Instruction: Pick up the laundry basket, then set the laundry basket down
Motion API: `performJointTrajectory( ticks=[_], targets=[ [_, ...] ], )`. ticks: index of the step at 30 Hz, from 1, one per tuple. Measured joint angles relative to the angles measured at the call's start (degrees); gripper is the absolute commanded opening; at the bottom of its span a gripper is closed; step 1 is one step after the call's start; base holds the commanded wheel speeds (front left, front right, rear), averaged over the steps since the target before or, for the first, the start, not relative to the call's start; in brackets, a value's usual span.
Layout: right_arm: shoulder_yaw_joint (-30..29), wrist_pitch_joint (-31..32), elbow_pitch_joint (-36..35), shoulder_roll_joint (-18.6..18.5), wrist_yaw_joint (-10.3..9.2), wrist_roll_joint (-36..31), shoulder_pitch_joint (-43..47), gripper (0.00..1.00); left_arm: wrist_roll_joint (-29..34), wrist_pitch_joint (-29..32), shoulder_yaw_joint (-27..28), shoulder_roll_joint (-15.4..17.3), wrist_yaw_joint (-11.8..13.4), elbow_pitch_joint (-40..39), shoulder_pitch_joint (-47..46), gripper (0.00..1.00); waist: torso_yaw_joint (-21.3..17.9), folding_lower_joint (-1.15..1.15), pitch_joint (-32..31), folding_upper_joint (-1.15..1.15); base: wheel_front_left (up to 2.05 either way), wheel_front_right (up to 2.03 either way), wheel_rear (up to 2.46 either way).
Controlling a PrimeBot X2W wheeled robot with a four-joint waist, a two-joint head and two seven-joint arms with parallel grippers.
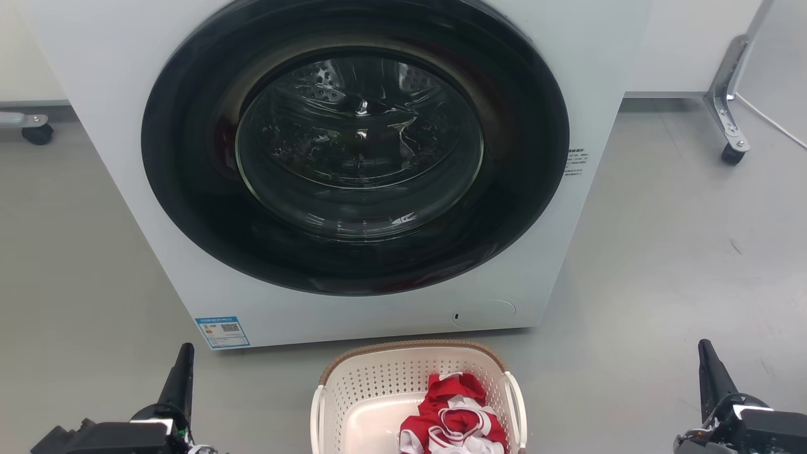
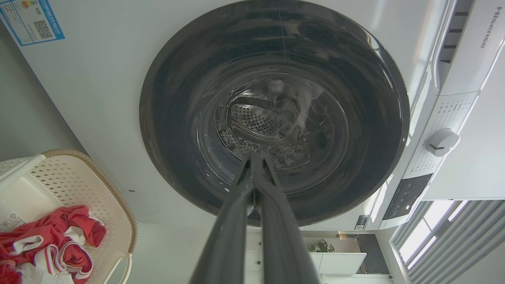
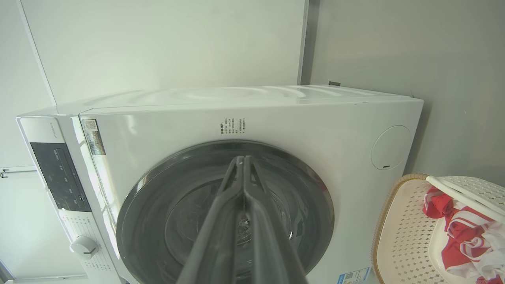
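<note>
– While the basket [image 1: 378, 378] sits on the floor [image 1: 668, 252] right in front of the washer [image 1: 359, 157], where do the claws stand?

– One on either side of it. The left claw [image 1: 183, 369] is low on its left and the right claw [image 1: 709, 369] low on its right. Both point at the washer and neither touches the basket.

– Are they spread?

– No. Each has its two fingers pressed together with nothing between them. The wrist cameras show that plainly.

– Which is nearer?

– The left, I'd say, by a little. The gap on the right looks wider. The basket lies inward from each claw, and its white loop handles [image 1: 317, 410] sit on its two sides, one facing each claw.

– And which way does its long side run?

– I can't tell. Its near end is cut off low down.

– So has it been lifted and set back, or is it waiting?

– Either fits. It stands level on the floor with a red and white shirt [image 1: 454, 416] inside, and both claws are free. All I'd say is that any reach for it would run inward from either side.
</note>
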Motion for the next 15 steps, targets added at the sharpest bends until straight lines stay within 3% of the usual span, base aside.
performJointTrajectory(
  ticks=[15],
  targets=[
    [0.0,0.0,0.0,0.0,0.0,0.1,0.0,0.0,0.0,0.0,0.0,0.0,0.0,0.0,0.0,0.0,0.0,0.0,0.0,0.0,0.0,0.0,0.0]
  ],
)
